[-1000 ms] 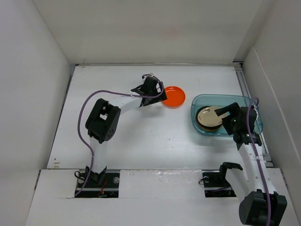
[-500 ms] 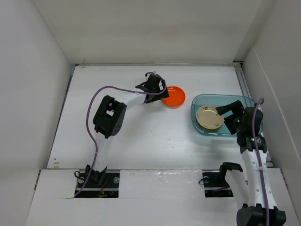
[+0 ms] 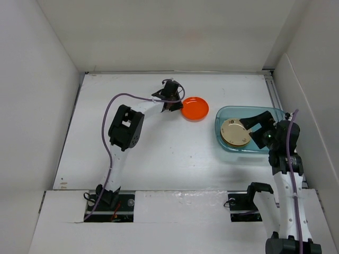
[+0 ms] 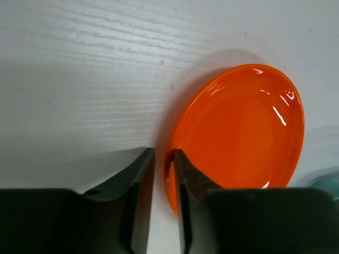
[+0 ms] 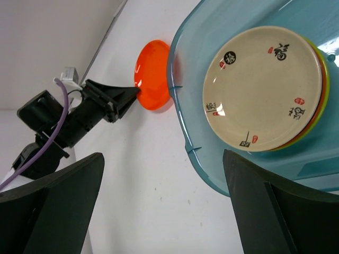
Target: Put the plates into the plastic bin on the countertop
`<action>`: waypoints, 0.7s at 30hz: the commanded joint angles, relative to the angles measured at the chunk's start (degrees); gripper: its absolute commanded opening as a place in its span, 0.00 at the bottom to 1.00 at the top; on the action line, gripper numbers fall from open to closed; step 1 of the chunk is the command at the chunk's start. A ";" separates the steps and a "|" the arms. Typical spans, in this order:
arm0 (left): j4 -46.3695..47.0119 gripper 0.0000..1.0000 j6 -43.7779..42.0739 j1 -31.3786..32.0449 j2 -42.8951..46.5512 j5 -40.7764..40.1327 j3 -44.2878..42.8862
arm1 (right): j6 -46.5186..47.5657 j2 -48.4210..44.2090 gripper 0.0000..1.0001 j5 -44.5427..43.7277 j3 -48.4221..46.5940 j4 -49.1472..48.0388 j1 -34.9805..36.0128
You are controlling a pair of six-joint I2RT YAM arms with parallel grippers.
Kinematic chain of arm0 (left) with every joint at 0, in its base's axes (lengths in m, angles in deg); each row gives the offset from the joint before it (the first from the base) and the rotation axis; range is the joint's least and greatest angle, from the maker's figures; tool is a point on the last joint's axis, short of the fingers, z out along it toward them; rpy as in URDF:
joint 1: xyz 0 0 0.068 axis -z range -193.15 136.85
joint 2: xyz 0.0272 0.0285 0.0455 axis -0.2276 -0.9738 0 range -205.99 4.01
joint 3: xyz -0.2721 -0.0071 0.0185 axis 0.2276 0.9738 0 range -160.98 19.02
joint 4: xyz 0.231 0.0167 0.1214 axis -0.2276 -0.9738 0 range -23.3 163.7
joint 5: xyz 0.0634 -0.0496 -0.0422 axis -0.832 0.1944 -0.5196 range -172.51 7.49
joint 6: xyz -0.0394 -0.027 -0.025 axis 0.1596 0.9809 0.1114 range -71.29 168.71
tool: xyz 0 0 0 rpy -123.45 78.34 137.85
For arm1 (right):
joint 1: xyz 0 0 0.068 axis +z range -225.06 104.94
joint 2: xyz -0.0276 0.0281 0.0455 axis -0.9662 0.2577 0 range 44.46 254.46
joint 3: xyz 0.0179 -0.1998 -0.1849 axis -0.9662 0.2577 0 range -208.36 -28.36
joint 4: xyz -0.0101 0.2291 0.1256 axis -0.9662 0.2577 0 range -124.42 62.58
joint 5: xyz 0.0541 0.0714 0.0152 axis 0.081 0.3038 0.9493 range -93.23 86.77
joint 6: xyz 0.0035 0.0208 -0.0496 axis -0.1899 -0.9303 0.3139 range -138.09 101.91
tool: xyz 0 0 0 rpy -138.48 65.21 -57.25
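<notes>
An orange plate [image 3: 195,108] lies on the white countertop [image 3: 159,153], just left of the teal plastic bin [image 3: 249,109]. My left gripper [image 3: 176,103] reaches it from the left. In the left wrist view its jaws [image 4: 163,154] are shut on the orange plate's [image 4: 238,137] near rim, one finger outside and one inside. In the bin [image 5: 196,143] a cream plate [image 5: 263,89] tops a stack, with lime green [image 5: 324,79] and orange edges showing under it. My right gripper [image 3: 255,128] hangs open over the bin, holding nothing [image 5: 164,206].
White enclosure walls [image 3: 53,79] stand close on the left, back and right. A metal rail [image 3: 286,121] runs along the countertop's right edge beside the bin. The left arm's purple cable [image 3: 127,98] loops above the surface.
The left jaws have closed from wide open onto the orange plate's rim. The right gripper has risen higher over the bin.
</notes>
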 commanded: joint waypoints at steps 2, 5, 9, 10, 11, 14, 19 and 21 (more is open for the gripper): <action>-3.00 0.06 -0.13 0.15 -2.67 2.41 -3.07 | 0.99 -0.39 0.99 3.34 -1.41 -1.65 -0.34; -3.01 0.00 -0.13 -0.98 -3.29 4.08 -3.61 | 0.99 -0.39 0.99 4.39 -1.41 -1.66 -0.34; -1.44 0.00 -0.13 -2.13 -1.64 5.67 -2.56 | 2.04 -0.92 0.99 5.01 -1.41 -2.19 -0.34; -0.38 0.00 -0.13 -2.74 -0.67 5.67 -0.47 | 2.04 -0.92 0.99 5.01 -1.41 -2.19 -0.34; 0.59 0.00 -0.13 -2.75 0.30 5.67 0.60 | 2.04 -0.92 0.99 5.53 -0.89 -2.71 -0.34; 2.00 0.00 -0.13 -2.75 4.08 6.20 3.42 | 2.56 -0.39 0.98 6.76 -0.27 -3.24 -0.34; 4.28 0.00 -0.75 -2.75 13.12 6.20 10.61 | 3.71 -0.39 0.98 12.03 0.96 -6.83 -0.34; 5.77 0.00 -0.75 -2.75 18.92 6.20 14.99 | 3.71 -0.39 0.98 13.96 1.66 -8.07 -0.34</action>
